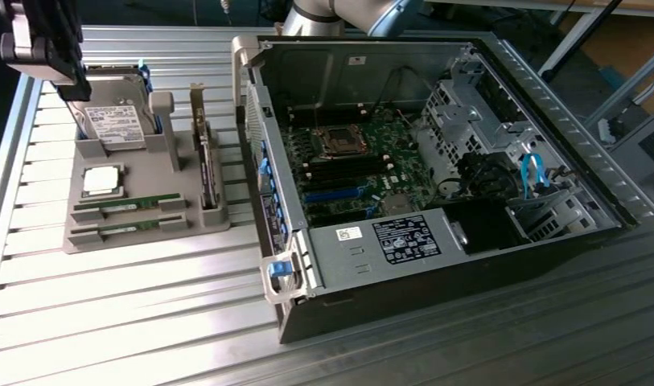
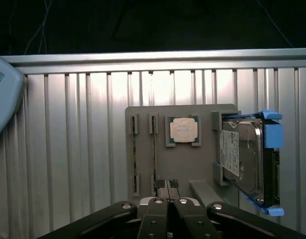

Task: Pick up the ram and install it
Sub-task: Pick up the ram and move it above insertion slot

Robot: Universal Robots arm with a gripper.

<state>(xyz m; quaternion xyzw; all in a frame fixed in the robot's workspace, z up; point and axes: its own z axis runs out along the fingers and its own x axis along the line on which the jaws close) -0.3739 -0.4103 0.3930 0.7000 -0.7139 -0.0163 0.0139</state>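
Two ram sticks lie edge-up in slots at the near end of a grey parts holder. In the wrist view they appear as two thin green strips. My gripper hangs high over the holder's far end, above the hard drive, well clear of the sticks. Its fingers are pressed together with nothing between them, the gripper hovering over the holder's edge. The open computer case lies on the exterior view's right, motherboard exposed.
The holder also carries a hard drive with blue rails, a square silver processor and an upright card. Everything rests on a ribbed aluminium table. Inside the case sit a power supply and drive cage.
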